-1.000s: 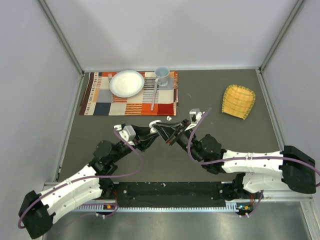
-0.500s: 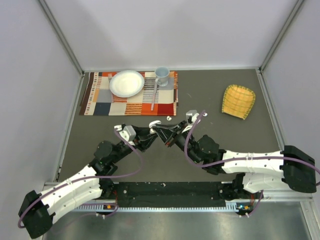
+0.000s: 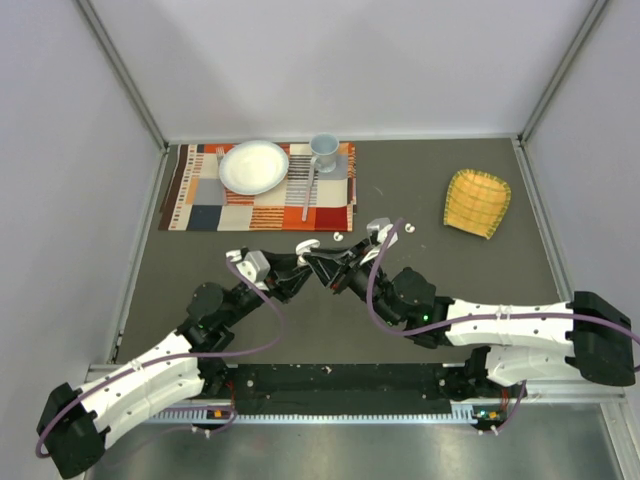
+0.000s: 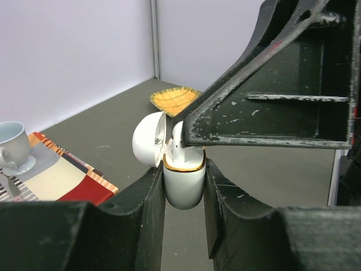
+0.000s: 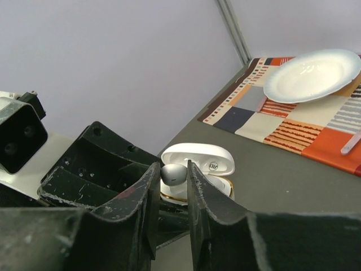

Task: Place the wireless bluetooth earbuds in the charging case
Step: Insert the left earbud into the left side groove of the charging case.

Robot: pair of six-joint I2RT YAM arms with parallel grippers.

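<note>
The white charging case (image 4: 183,189) stands upright with its lid (image 4: 148,138) swung open, a gold rim round its mouth. My left gripper (image 4: 184,169) is shut on the case body, one finger on each side. From above, case (image 3: 308,245) and left gripper (image 3: 303,262) sit mid-table. My right gripper (image 5: 173,169) meets them from the right (image 3: 324,264), its fingers pressed on a glossy earbud (image 5: 173,174) whose lower end sits in the case mouth (image 5: 194,186). The same earbud (image 4: 179,138) shows under the right finger. Another earbud (image 3: 338,237) lies on the table just behind.
A patterned placemat (image 3: 205,200) at the back left carries a white plate (image 3: 253,165), a pale blue cup (image 3: 323,150) and a spoon (image 3: 309,190). A yellow woven dish (image 3: 477,202) lies at the back right. Walls close in three sides.
My right gripper has turned a little in place and begun to open at the earbud. The left gripper and case have barely moved.
</note>
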